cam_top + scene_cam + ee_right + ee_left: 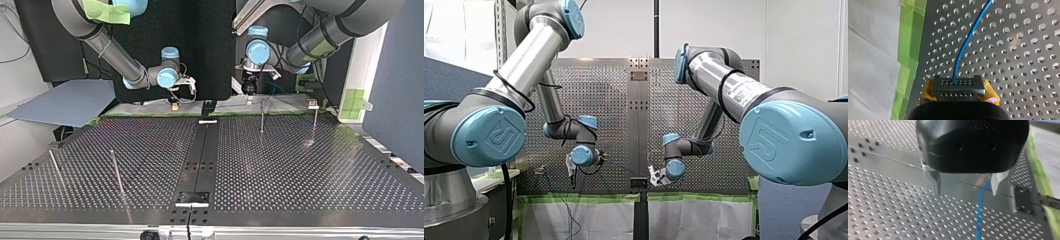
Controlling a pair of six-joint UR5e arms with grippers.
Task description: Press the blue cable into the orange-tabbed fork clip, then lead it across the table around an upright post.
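Observation:
The blue cable [965,42] runs over the perforated table and ends in a black block with holes [958,86]. My right gripper [958,90] is shut on that block, with a yellow pad [926,92] on each side. It hangs near the table's far edge [175,104]. My left gripper [966,193] is open above the plate, and the blue cable [979,215] passes between its metal fingers [936,181] without touching them. A blurred orange spot [981,179] lies behind the cable there; I cannot tell what it is. My left gripper [248,90] shows at the top view's right.
Thin upright posts stand on the table: two at the top view's right [261,117] [315,120] and two at its left [116,170] [54,165]. A small pale fixture [313,104] sits at the far edge. Green tape [908,60] lines the table's edge beside my right gripper.

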